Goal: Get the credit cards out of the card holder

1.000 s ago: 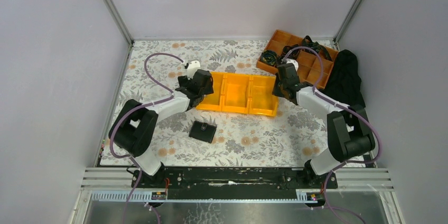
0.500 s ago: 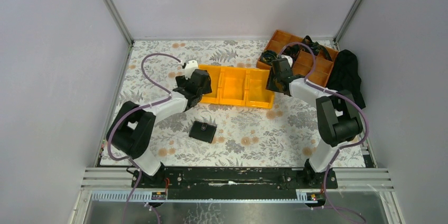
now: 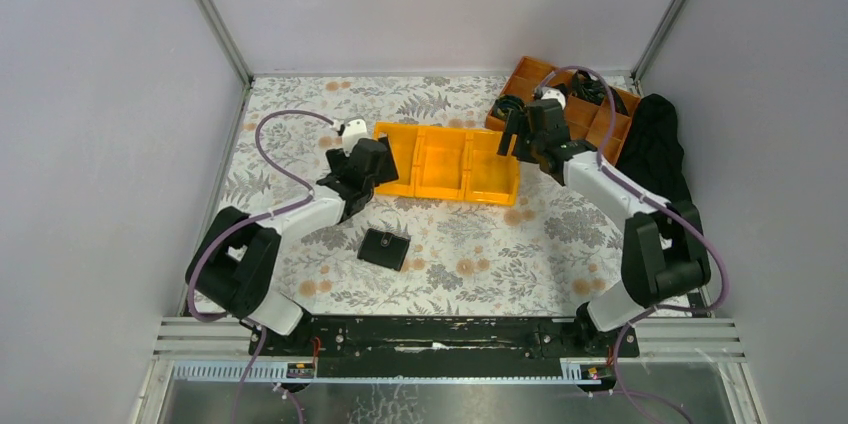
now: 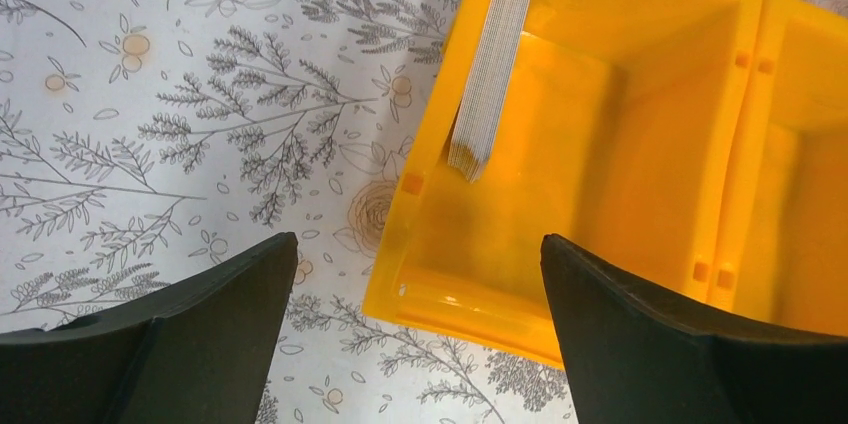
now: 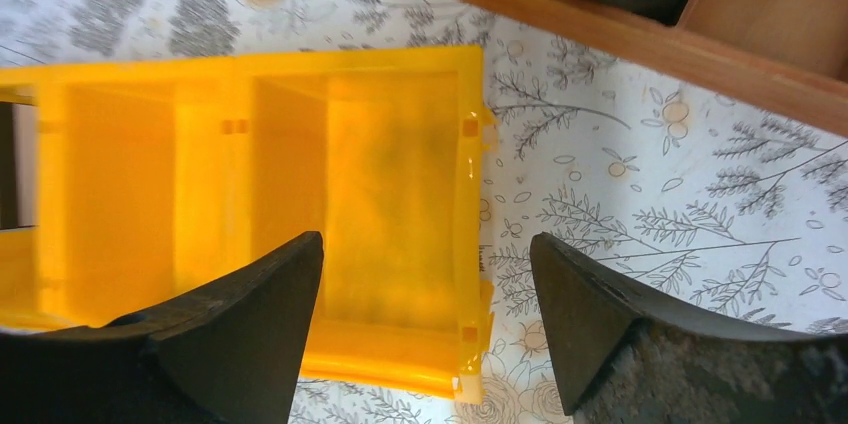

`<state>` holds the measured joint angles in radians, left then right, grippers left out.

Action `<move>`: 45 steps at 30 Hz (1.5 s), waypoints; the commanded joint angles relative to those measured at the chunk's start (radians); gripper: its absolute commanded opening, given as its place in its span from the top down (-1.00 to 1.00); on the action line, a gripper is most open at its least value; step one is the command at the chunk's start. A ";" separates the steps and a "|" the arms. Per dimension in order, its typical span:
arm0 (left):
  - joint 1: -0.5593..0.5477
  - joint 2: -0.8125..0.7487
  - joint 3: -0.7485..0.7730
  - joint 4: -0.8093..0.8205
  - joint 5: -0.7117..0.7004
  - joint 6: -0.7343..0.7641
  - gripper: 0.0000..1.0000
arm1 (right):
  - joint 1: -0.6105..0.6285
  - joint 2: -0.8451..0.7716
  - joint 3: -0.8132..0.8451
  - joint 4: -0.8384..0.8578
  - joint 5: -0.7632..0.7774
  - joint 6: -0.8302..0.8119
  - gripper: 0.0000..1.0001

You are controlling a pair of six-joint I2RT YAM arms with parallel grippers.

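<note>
The card holder point(image 3: 385, 248), a small black folder, lies shut on the floral tablecloth, nearer than both grippers. A stack of pale grey credit cards point(image 4: 490, 74) leans on edge against the left wall of the yellow bin's point(image 3: 450, 200) left compartment. My left gripper point(image 3: 368, 166) point(image 4: 417, 244) is open above the bin's point(image 4: 640, 144) left near corner and grips nothing. At the bin's point(image 5: 390, 194) right end, my right gripper point(image 3: 520, 140) point(image 5: 427, 239) is open too, its jaws wide apart and holding nothing.
An orange-brown divided tray point(image 3: 603, 127) point(image 5: 620, 44) holding black cables stands at the back right, close behind my right gripper. A black cloth point(image 3: 660, 149) lies heaped against the right wall. Walls enclose the table on three sides.
The yellow bin has slid toward the back of the table. My right gripper has opened and let go of the bin's right end. My left arm has swung slightly left.
</note>
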<state>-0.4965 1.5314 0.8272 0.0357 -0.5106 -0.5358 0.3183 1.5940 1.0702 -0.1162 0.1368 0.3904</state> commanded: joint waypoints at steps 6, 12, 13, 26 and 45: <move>-0.077 -0.152 -0.190 0.061 0.085 -0.071 -0.98 | 0.056 -0.239 -0.080 -0.001 -0.036 -0.094 -0.58; -0.286 -0.360 -0.336 0.001 0.019 -0.206 -0.94 | 0.234 -0.346 -0.156 0.004 -0.098 -0.160 -0.66; -0.309 -0.395 -0.356 -0.021 0.013 -0.238 -0.93 | 0.264 -0.357 -0.179 0.023 -0.127 -0.168 -0.67; -0.366 -0.556 -0.382 -0.566 -0.304 -0.790 -0.35 | 0.612 -0.178 -0.264 0.183 -0.110 -0.081 -0.22; -0.366 -0.649 -0.537 -0.481 -0.233 -0.907 0.94 | 0.667 0.175 -0.060 0.299 -0.304 -0.137 -0.45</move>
<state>-0.8577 0.8551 0.3050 -0.4820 -0.7280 -1.4227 0.9783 1.7405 0.9775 0.1215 -0.1043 0.2665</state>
